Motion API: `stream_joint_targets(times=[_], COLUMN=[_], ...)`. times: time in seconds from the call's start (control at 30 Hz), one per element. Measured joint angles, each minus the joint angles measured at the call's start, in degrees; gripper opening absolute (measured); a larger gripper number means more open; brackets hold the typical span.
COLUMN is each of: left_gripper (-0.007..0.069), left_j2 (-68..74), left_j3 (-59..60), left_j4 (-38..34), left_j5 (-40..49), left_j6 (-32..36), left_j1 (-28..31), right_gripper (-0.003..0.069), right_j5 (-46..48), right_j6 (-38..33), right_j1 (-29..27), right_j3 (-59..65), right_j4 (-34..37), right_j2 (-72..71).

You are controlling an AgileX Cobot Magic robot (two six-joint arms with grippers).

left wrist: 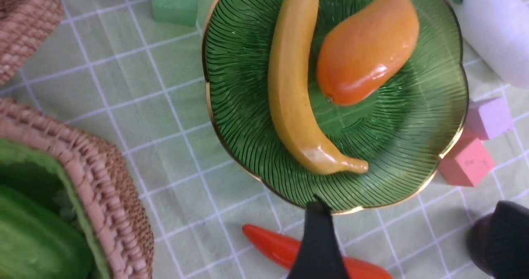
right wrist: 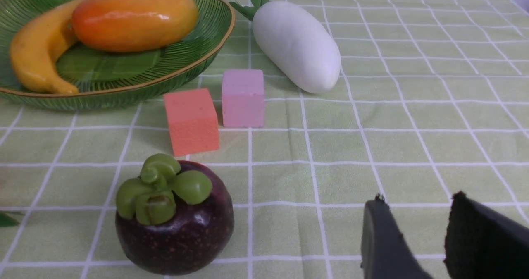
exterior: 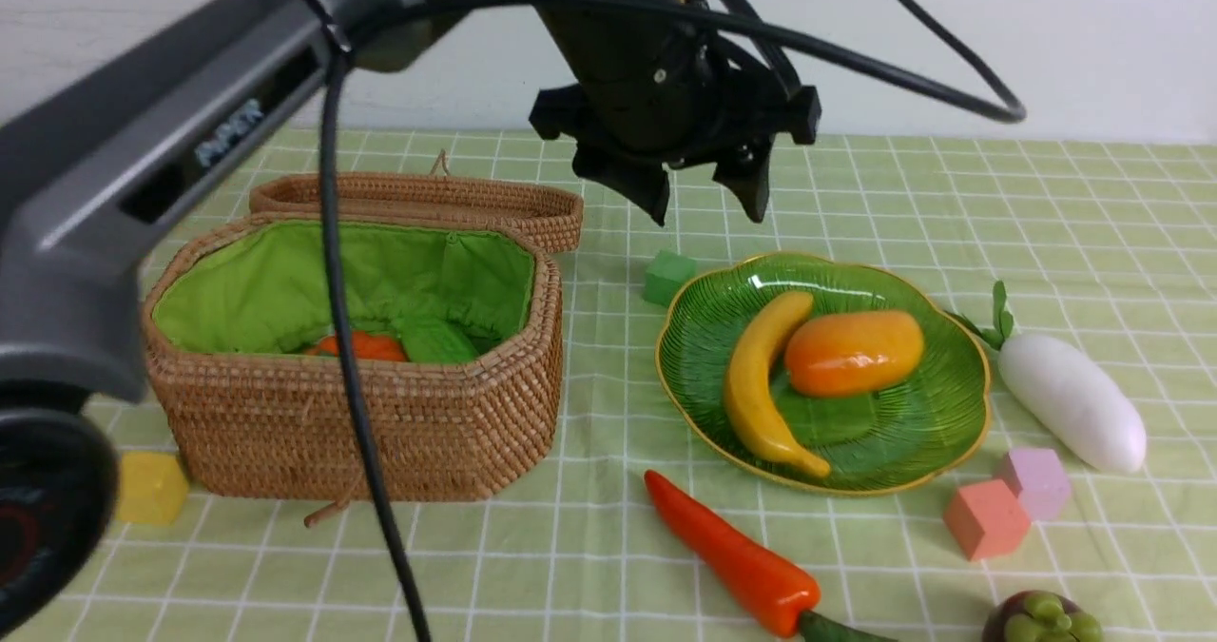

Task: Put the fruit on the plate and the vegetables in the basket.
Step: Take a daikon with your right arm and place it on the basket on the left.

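Overhead, the left gripper (exterior: 704, 190) hangs above the far edge of the plate (exterior: 913, 461), jaws spread and empty. Held that high, it clears the fruit and is free, I judge, to go for another piece.

On the left stands the basket (exterior: 380, 433), its lid (exterior: 428, 200) thrown back on the far side so the green lining is open from above. Inside lie the gourd (exterior: 437, 342) and, to its left, the orange-red piece (exterior: 361, 345).

Right of centre, the plate holds the banana (exterior: 756, 385) and the mango (exterior: 853, 352), which lie close together. The mango is on the right.

Three pieces lie out on the cloth (exterior: 856, 204). The radish (exterior: 1070, 399) is just right of the plate, its leaves by the rim. The chili (exterior: 732, 556) is on the near side, in front of the plate. The mangosteen (exterior: 1041, 618) sits at the near right corner, beyond two cubes (exterior: 986, 518) from the plate.

Low over the cloth to the right of the mangosteen, the right gripper (right wrist: 417, 200) has its jaws a little apart and grasps nothing. It looks well placed to take that fruit, while the radish and chili belong in the basket.
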Motion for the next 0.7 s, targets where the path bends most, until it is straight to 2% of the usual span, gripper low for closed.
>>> stream_joint_targets(times=[0.1, 0.37, 0.4, 0.47, 0.5, 0.57, 0.7], left_gripper=[0.0424, 0.0178, 0.0165, 0.0078, 0.0078, 0.0, -0.0013], left_j2=[-5.6, -29.77, -30.52, -41.56, -41.56, -51.91, -68.92], left_j3=[4.7, 25.79, 27.15, 36.71, 36.71, 47.77, 64.8], left_j4=[0.38, 3.86, 4.12, 8.32, 8.32, 11.34, 11.27], left_j5=[0.0, 0.0, 0.0, 0.0, 0.0, 0.0, -0.49], left_j6=[0.41, -0.94, -1.29, -5.03, -5.03, -9.46, -12.89], left_j1=[0.0, 0.0, 0.0, 0.0, 0.0, 0.0, 0.0], right_gripper=[0.0242, 0.0242, 0.0242, 0.0242, 0.0242, 0.0242, 0.0242], right_j5=[0.0, 0.0, 0.0, 0.0, 0.0, 0.0, 0.0], right_j6=[0.0, 0.06, 0.06, 0.13, 0.18, 0.17, 0.17], right_j1=[0.0, 0.0, 0.0, 0.0, 0.0, 0.0, 0.0], right_j3=[0.0, 0.0, 0.0, 0.0, 0.0, 0.0, 0.0], right_j4=[0.0, 0.0, 0.0, 0.0, 0.0, 0.0, 0.0], right_j2=[0.0, 0.0, 0.0, 0.0, 0.0, 0.0, 0.0])
